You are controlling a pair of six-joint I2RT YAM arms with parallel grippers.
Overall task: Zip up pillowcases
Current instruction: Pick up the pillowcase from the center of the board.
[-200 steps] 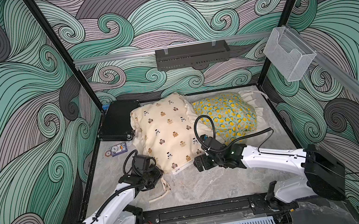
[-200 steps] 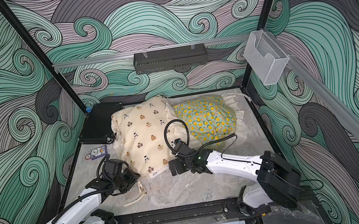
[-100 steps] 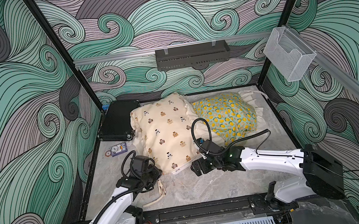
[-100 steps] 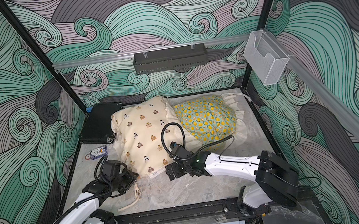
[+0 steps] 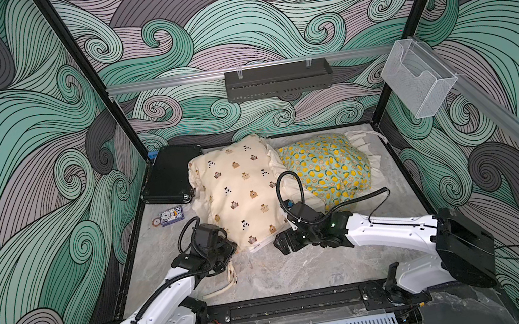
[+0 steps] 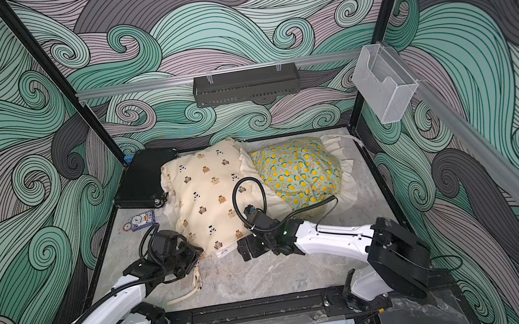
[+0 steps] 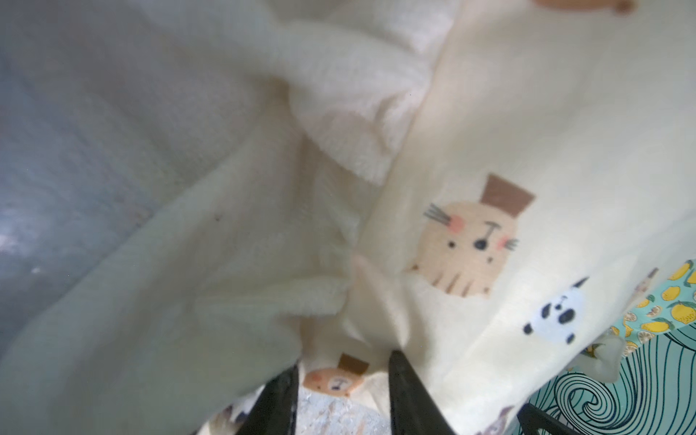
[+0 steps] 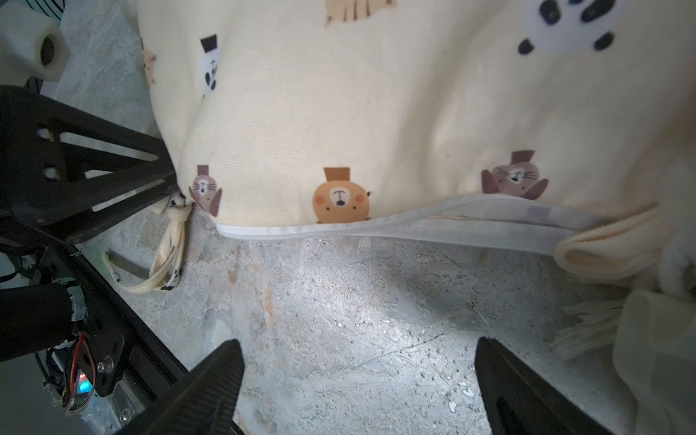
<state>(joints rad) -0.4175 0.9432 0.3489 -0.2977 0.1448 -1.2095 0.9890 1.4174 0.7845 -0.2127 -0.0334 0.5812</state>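
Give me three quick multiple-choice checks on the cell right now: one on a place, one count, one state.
1. Where does the black case lie?
A) near right corner of the table
B) far left corner, beside the bear pillowcase
C) the table's middle

2. How many pillowcases lie on the table?
A) one
B) two
C) three

3. The right gripper is:
A) shut on a ruffle
B) shut on a tie
C) open over bare table

Answers:
1 B: in a top view the case sits in the far left corner, next to the bear print.
2 B: only the bear pillowcase and the lemon pillowcase are there, side by side.
3 C: the right wrist view shows the fingers wide apart with only table between them.
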